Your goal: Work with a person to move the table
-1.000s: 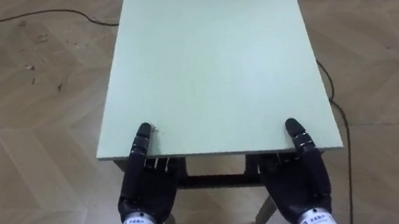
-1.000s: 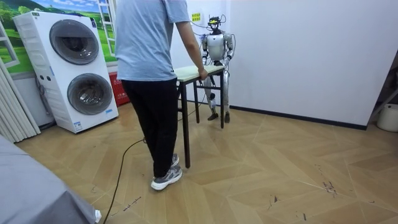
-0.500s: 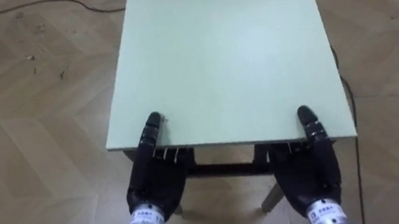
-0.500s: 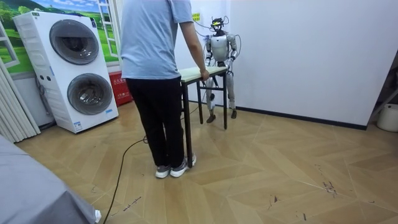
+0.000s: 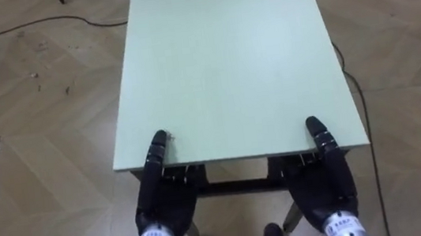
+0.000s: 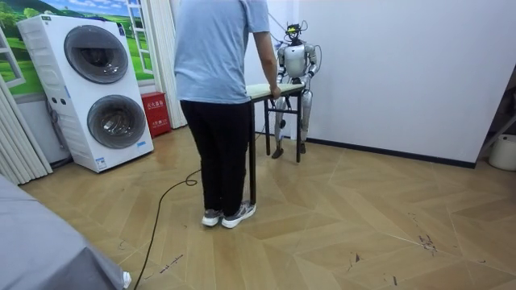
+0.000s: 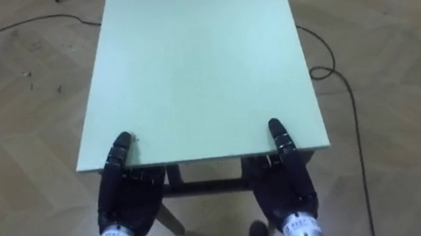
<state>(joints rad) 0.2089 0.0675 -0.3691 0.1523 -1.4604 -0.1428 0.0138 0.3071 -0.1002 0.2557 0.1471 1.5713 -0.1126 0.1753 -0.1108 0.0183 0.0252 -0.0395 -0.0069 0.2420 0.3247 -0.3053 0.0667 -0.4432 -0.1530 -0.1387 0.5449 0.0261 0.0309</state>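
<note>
Your left hand [image 5: 164, 201] and right hand [image 5: 327, 184] sit at the near short edge of one bench [image 5: 228, 60], one near each corner. Both arms come up from the bottom of the eye views, reaching straight forward and roughly parallel. Each hand is held palm up under the pale green top, its dark back facing the floor. Each thumb lies flat on the top surface, pointing away from you. The rest of each hand runs beneath the edge, so each hand is clamped on the bench's rim, thumb above and palm below. The two hands are well apart, at about the same height and the same reach.

The bench stretches away from you lengthwise over a herringbone wood floor [image 5: 32, 154]. Dark frame bars and legs show under the near edge, between your hands.

In the room view, you stand upright close to a white wall [image 6: 387, 64], at the far end of the bench [image 6: 264, 87]. One person [image 6: 219, 97] stands at the other end, back to the camera, with a hand [image 6: 275, 93] on the bench's edge. On the room view's left is one white washer unit [image 6: 93, 89] with two round doors, one above the other.
</note>
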